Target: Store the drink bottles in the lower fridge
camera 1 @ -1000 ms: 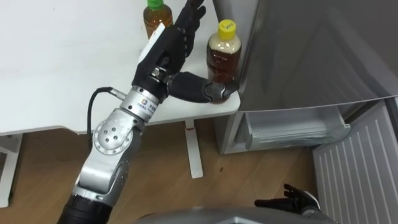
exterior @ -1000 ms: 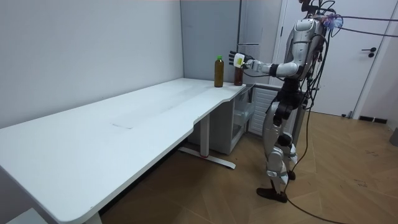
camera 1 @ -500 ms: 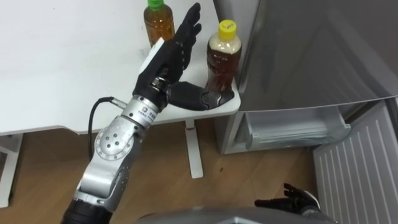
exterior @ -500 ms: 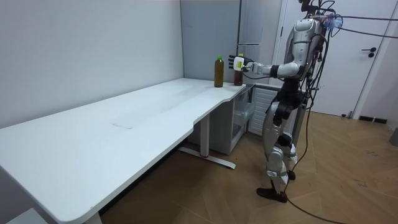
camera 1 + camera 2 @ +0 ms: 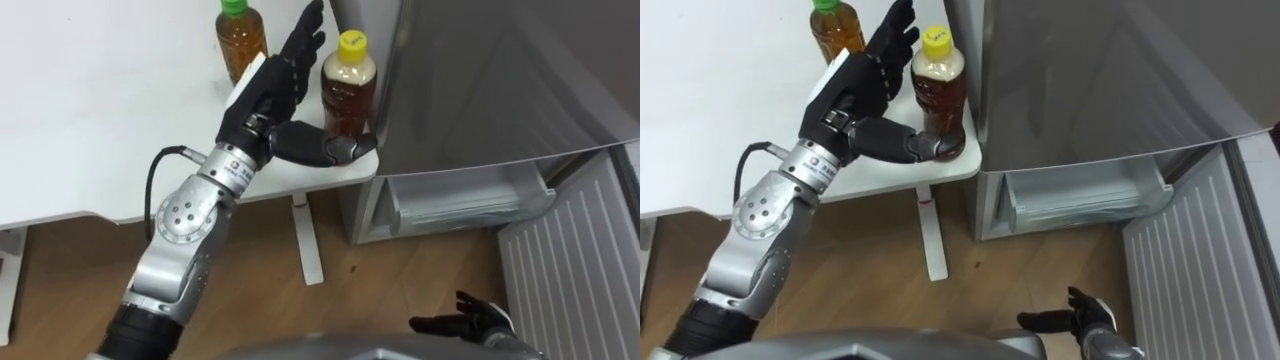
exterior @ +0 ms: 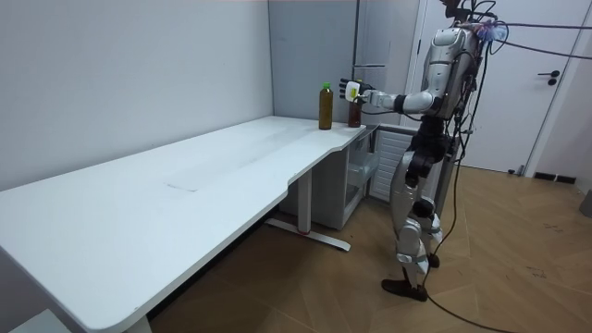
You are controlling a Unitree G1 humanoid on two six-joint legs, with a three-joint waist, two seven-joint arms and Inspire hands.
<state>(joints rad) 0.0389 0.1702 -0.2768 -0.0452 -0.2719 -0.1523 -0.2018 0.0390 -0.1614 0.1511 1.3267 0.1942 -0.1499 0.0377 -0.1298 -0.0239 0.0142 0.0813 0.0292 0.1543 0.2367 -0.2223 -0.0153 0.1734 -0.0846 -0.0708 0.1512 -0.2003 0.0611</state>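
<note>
The tall grey fridge (image 5: 500, 80) is seen at the right, hard against the end of the white counter (image 5: 100, 120). Its lower part is already opened: the door (image 5: 575, 250) is swung out to the near right and the pale drawer (image 5: 460, 200) inside is exposed. No drink can be made out in it.

Both drinks are found on the counter. The yellow-capped bottle (image 5: 349, 90) stands upright at the counter's near right corner, just beside the fridge wall. The green-capped bottle (image 5: 241, 35) stands upright to its left and a little farther off.

The left hand (image 5: 265, 95) is held between the two bottles, just beside the yellow-capped one. Its fingers (image 5: 305, 30) are stretched straight and released, and the thumb (image 5: 315, 148) is reached across the near side of that bottle's base, so nothing is grasped yet. The right hand (image 5: 470, 325) is hung low near the floor in front of the fridge, with fingers relaxed and empty.

The task is judged to be at its start: the compartment is made ready, but the first bottle is not yet lifted, and both carries to the lower fridge are left to be done.
</note>
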